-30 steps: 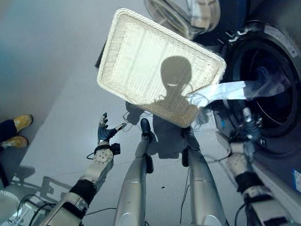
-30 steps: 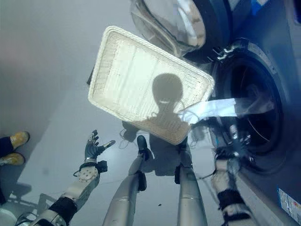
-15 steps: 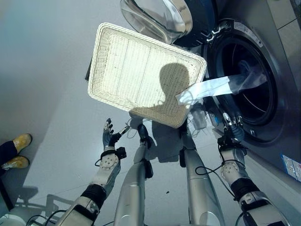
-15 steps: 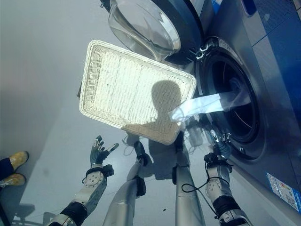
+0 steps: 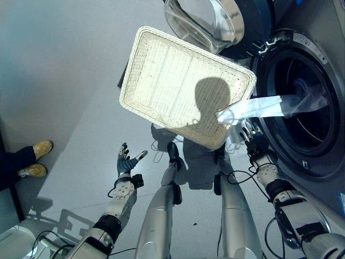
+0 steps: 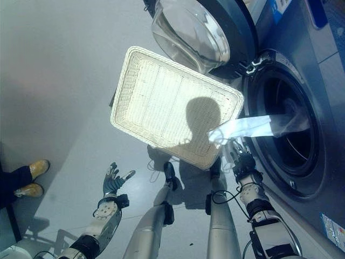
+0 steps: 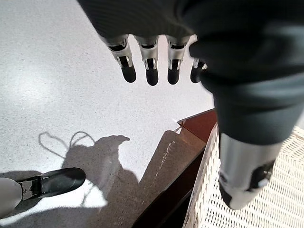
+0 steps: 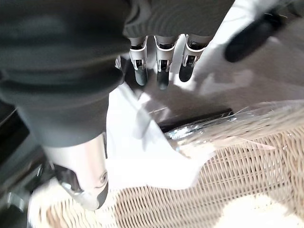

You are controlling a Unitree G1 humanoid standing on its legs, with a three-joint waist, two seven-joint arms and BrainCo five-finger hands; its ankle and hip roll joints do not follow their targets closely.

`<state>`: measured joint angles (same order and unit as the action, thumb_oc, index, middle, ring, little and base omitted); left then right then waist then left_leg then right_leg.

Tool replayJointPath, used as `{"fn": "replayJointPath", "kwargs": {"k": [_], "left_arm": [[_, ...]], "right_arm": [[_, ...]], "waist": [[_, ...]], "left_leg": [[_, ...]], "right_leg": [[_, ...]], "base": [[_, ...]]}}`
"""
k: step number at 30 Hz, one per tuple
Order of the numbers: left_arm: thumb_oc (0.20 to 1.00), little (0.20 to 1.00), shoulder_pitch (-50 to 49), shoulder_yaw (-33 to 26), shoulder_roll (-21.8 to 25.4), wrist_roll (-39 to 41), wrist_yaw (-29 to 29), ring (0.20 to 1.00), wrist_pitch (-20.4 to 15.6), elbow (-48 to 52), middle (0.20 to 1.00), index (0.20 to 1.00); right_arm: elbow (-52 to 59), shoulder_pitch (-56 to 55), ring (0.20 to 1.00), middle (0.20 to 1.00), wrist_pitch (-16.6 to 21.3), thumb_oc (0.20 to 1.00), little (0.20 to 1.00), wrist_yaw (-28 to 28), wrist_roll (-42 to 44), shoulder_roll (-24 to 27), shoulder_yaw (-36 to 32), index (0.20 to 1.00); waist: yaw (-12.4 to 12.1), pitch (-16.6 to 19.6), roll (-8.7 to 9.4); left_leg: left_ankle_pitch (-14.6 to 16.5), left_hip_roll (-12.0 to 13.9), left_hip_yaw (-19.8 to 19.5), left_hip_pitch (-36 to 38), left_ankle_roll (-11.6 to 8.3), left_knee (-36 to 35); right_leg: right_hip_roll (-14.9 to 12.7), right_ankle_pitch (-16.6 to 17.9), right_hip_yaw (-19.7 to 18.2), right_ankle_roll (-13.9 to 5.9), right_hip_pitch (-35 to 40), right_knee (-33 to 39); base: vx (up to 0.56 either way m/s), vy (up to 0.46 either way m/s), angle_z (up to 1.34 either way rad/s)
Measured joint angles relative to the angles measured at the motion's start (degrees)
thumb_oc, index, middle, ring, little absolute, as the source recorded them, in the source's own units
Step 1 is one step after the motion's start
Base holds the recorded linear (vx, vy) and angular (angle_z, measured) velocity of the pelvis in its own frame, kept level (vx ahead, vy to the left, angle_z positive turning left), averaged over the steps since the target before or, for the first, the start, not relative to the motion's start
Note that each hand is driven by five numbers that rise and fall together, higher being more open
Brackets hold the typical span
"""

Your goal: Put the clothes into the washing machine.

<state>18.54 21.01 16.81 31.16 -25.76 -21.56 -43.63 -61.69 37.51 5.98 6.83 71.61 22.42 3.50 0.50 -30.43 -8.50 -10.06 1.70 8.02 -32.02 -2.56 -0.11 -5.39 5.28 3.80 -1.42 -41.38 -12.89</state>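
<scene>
- White cloth [image 5: 259, 107] stretched between the wicker basket [image 5: 178, 81] and the washing machine drum [image 5: 304, 118]; one end bunched on the basket's near corner, the far end inside the dark drum opening; the middle spans the gap across the drum's rim.
- Basket is pale woven wicker, rectangular and shallow, sitting tilted beside the machine; apart from that bunched end, its woven bottom is bare.
- Washing machine door [image 6: 191, 32] swung open, its round glass bowl above the basket's far edge.
- Right robot hand [image 6: 241, 162] just below the basket corner where the cloth is bunched; in the right wrist view its fingers [image 8: 161, 78] are straight and spread beside the white fabric [image 8: 147, 156], gripping nothing; thumb held apart from them.
- Left robot hand [image 5: 126, 161] well apart from the basket, raised over the grey floor [image 5: 64, 97]; fingers [image 7: 151, 76] straight and relaxed, holding nothing.
- Person's yellow shoes [image 5: 36, 159] on the floor at the far left, dark trouser legs above them.
</scene>
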Motion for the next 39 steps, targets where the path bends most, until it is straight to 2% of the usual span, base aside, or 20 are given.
{"fn": "replayJointPath", "kwargs": {"k": [1, 4, 10, 14, 22, 27, 28, 29, 30, 39], "left_arm": [[1.000, 1.000, 0.0, 0.0, 0.2, 0.0, 0.0, 1.000, 0.0, 0.0, 1.000, 1.000], [1.000, 1.000, 0.2, 0.3, 0.4, 0.0, -0.1, 1.000, 0.5, 0.4, 1.000, 1.000], [1.000, 1.000, 0.3, 0.3, 0.6, 0.0, -0.2, 1.000, 1.0, 0.5, 1.000, 1.000], [1.000, 1.000, 0.3, 0.4, 0.7, 0.0, -0.3, 1.000, 1.0, 1.9, 1.000, 1.000], [1.000, 1.000, 0.7, 1.5, 1.5, 0.0, -0.7, 1.000, 1.1, 2.1, 1.000, 1.000], [1.000, 1.000, 1.5, 1.5, 2.3, 0.0, -0.9, 1.000, 1.2, 2.1, 1.000, 1.000], [1.000, 1.000, 1.7, 1.5, 2.3, 0.0, -0.9, 1.000, 1.2, 2.2, 1.000, 1.000], [1.000, 1.000, 1.9, 1.5, 2.3, 0.0, -0.9, 1.000, 1.2, 2.2, 1.000, 1.000], [1.000, 1.000, 1.9, 1.5, 2.3, 0.0, -0.9, 1.000, 1.2, 2.2, 1.000, 1.000], [1.000, 1.000, 2.5, 1.5, 3.6, 0.0, -0.8, 1.000, 2.2, 2.8, 1.000, 1.000]], "right_arm": [[-0.5, 0.3, 1.000, 1.000, -1.9, 1.000, 1.000, 1.0, 3.3, 0.1, -1.1, 1.000], [-0.5, 1.7, 1.000, 1.000, -2.9, 1.000, 1.000, 2.0, 8.1, 0.6, -1.7, 1.000], [-0.4, 4.3, 1.000, 1.000, -2.3, 1.000, 1.000, 3.2, 13.7, 0.8, -3.6, 1.000], [0.2, 6.2, 1.000, 1.000, -0.3, 1.000, 1.000, 4.4, 14.6, 0.9, -3.6, 1.000], [2.9, 7.6, 1.000, 1.000, 6.2, 1.000, 1.000, 7.1, 15.9, 1.1, -3.6, 1.000], [3.6, 8.3, 1.000, 1.000, 7.5, 1.000, 1.000, 7.6, 16.4, 1.5, -3.6, 1.000], [3.7, 8.4, 0.818, 0.818, 7.5, 0.818, 0.818, 7.6, 16.4, 1.7, -3.6, 0.818], [3.7, 8.5, 0.285, 0.285, 7.5, 0.285, 0.285, 7.6, 16.6, 2.1, -3.6, 0.285], [3.7, 8.5, 0.200, 0.200, 7.5, 0.200, 0.200, 7.6, 16.7, 2.2, -3.6, 0.200], [3.7, 10.6, 0.200, 0.200, 10.2, 0.200, 0.200, 5.7, 16.6, 5.4, -3.6, 0.200]], "waist": [[0.0, 0.0, -0.01], [-0.1, 0.0, -0.01], [-0.1, 0.0, -0.01], [-0.1, 0.0, -0.01], [-1.3, 0.0, -0.01], [-1.3, 0.0, -0.01], [-1.3, 0.0, 0.00], [-1.3, 0.0, -0.01], [-1.3, 0.0, -0.01], [-1.3, 0.0, 0.00]], "left_leg": [[-0.1, 0.0, -0.3, -0.4, -0.11, 0.0], [-0.3, 0.0, -0.4, -1.8, -0.12, 0.3], [-0.3, 0.0, -0.6, -2.9, -0.13, 0.6], [-0.3, 0.0, -0.9, -3.8, -0.21, 0.6], [-0.4, 0.0, -1.3, -4.8, -0.31, 0.8], [-0.4, 0.0, -1.3, -4.8, -0.31, 0.8], [-0.4, 0.0, -1.4, -4.8, -0.31, 0.8], [-0.4, 0.0, -1.5, -4.9, -0.32, 0.8], [-0.4, 0.0, -1.6, -4.9, -0.32, 0.8], [-0.4, 0.0, -1.9, -5.9, -0.37, 0.8]], "right_leg": [[-0.1, -0.3, 0.4, 0.05, -0.5, -0.5], [-0.3, -0.7, 0.7, 0.15, -1.9, -1.6], [-0.4, -1.0, 0.9, 0.22, -3.0, -2.0], [-0.4, -1.2, 1.3, 0.28, -3.9, -2.4], [-0.5, -1.8, 1.5, 0.43, -5.0, -3.3], [-0.5, -1.9, 1.6, 0.34, -5.0, -3.3], [-0.5, -1.9, 1.6, 0.34, -5.0, -3.3], [-0.5, -1.9, 1.6, 0.33, -5.0, -3.3], [-0.5, -1.9, 1.6, 0.33, -5.0, -3.3], [-0.4, -1.6, 1.8, 0.68, -6.0, -3.2]], "base": [[0.01, -0.012, 0.12], [0.02, -0.022, 0.08], [0.00, -0.003, 0.01], [0.01, -0.020, 0.04], [0.00, -0.007, 0.01], [0.00, 0.000, 0.00], [0.00, 0.000, 0.00], [0.00, 0.000, 0.00], [-0.01, -0.030, 0.00], [0.00, -0.003, 0.00]]}}
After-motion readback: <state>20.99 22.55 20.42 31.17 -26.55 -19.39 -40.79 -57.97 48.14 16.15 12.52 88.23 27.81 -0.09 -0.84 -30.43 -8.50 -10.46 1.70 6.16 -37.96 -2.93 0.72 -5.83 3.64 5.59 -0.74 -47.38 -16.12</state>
